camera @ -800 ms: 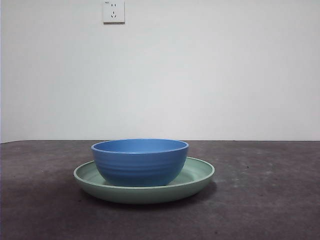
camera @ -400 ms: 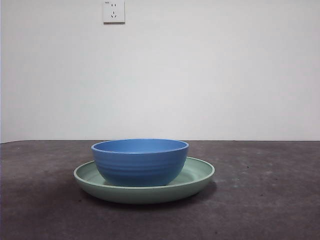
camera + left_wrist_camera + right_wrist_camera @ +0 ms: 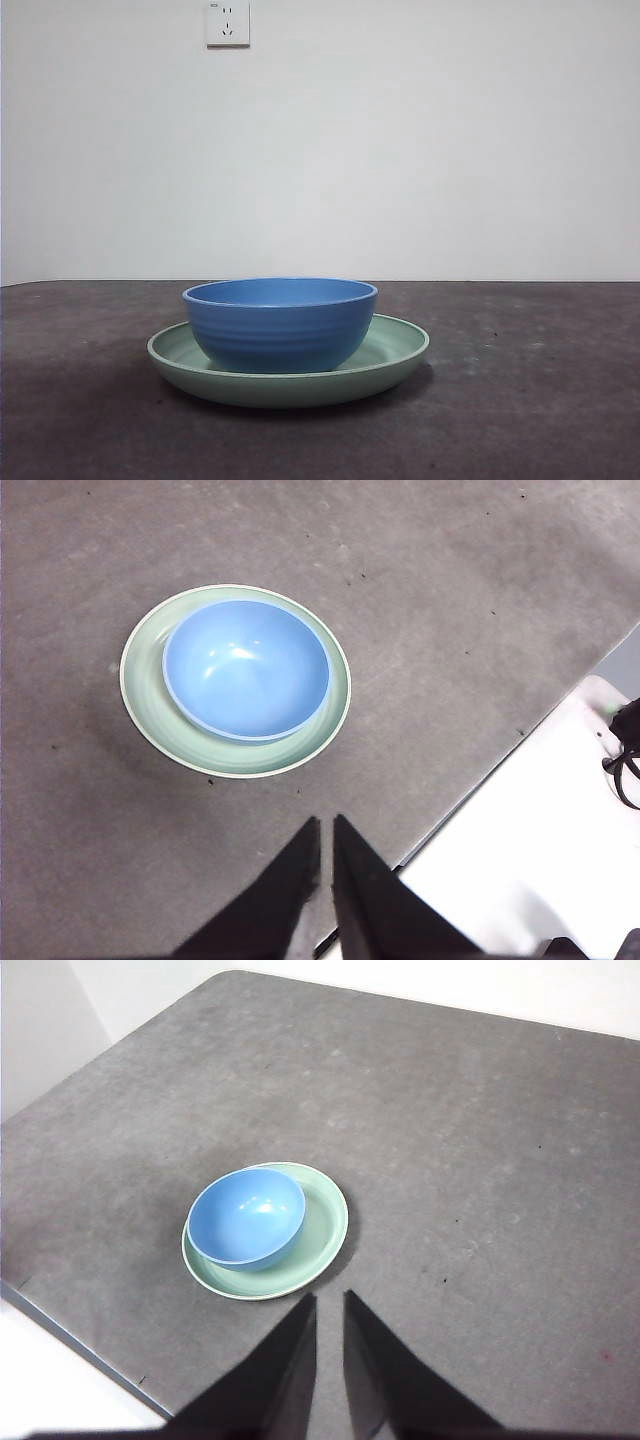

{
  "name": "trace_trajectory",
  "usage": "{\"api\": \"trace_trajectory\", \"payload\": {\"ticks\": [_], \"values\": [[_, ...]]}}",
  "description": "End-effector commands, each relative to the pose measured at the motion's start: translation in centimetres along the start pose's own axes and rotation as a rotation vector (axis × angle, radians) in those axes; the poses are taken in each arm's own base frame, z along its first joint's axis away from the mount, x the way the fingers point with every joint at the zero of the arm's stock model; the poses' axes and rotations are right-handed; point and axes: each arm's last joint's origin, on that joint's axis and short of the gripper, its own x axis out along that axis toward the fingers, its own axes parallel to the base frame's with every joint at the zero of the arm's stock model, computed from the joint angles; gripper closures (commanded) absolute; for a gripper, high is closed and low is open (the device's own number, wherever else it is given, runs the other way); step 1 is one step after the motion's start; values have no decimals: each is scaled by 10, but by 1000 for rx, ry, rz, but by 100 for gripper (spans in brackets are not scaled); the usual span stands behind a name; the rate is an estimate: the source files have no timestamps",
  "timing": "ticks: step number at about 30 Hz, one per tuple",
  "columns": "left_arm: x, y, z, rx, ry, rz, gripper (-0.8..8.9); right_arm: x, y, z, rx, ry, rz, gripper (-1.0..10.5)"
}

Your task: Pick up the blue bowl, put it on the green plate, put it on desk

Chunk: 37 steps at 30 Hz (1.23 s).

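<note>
The blue bowl (image 3: 280, 322) sits upright in the green plate (image 3: 395, 345), a little left of its centre, so placing looks done; nothing more remains. Bowl glossy, ridged, deep; plate matte, shallow, wide-rimmed; desk mottled. Left gripper (image 3: 326, 832) and right gripper (image 3: 329, 1306) hover high, jaws nearly closed, empty

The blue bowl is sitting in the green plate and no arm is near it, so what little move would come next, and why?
Probably no move toward the blue bowl; it already rests in the green plate, untouched.
</note>
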Motion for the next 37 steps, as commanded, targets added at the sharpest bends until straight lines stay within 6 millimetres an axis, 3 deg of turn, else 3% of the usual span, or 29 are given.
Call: {"api": "trace_trajectory", "payload": {"ticks": [1,11,15,21,31,37], "values": [[-5,0,1,4,-30,7,793,-4,1,4,-7,-24,8,908],[-41,15,-11,-121,-259,245,794,-4,1,4,-7,-24,8,907],[-42,22,-17,-145,-388,352,794,-4,1,4,-7,-24,8,907],[-8,51,-37,-142,-582,502,794,-4,1,4,-7,-24,8,908],[62,91,-111,-104,-789,605,794,-4,1,4,-7,-24,8,907],[86,104,-144,-103,-819,645,794,-4,1,4,-7,-24,8,907]]}}
